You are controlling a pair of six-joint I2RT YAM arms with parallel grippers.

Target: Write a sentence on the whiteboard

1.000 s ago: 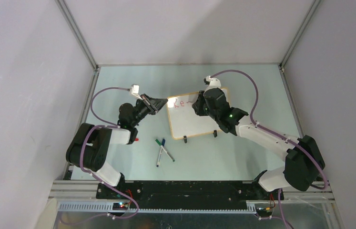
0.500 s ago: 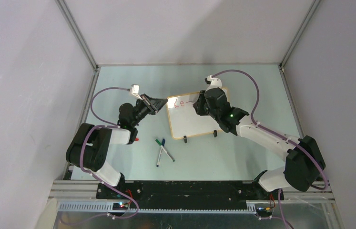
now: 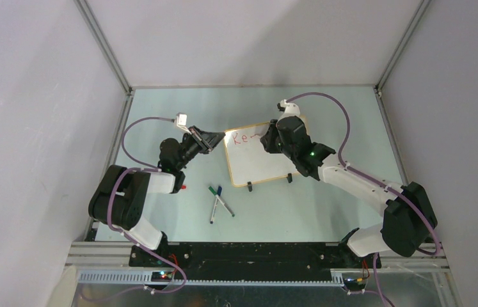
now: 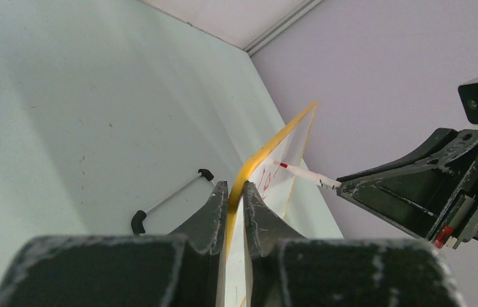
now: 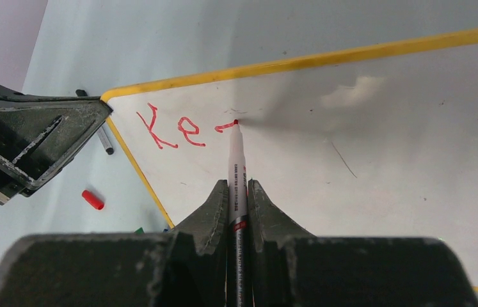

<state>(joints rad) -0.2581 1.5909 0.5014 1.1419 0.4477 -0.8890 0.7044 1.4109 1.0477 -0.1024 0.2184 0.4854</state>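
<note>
The whiteboard (image 3: pixel 258 160) stands tilted on two black clip feet at the table's middle, with a thin tan-orange frame. My left gripper (image 3: pixel 222 137) is shut on its upper left corner; the left wrist view shows both fingers clamped on the yellow edge (image 4: pixel 237 192). My right gripper (image 3: pixel 268 142) is shut on a red marker (image 5: pixel 236 173). The marker's tip touches the board (image 5: pixel 377 147). The sentence (image 5: pixel 182 129) reads "Ke" in red, followed by a short stroke at the tip. The marker also shows in the left wrist view (image 4: pixel 303 173).
Two markers (image 3: pixel 218 201) lie crossed on the table in front of the board. A red cap (image 3: pixel 184 187) lies by the left arm, also seen in the right wrist view (image 5: pixel 93 199). Grey walls and metal rails enclose the table.
My right gripper has shifted slightly right and up along the board, and the stroke after "Ke" has lengthened a little. The left arm has not moved.
</note>
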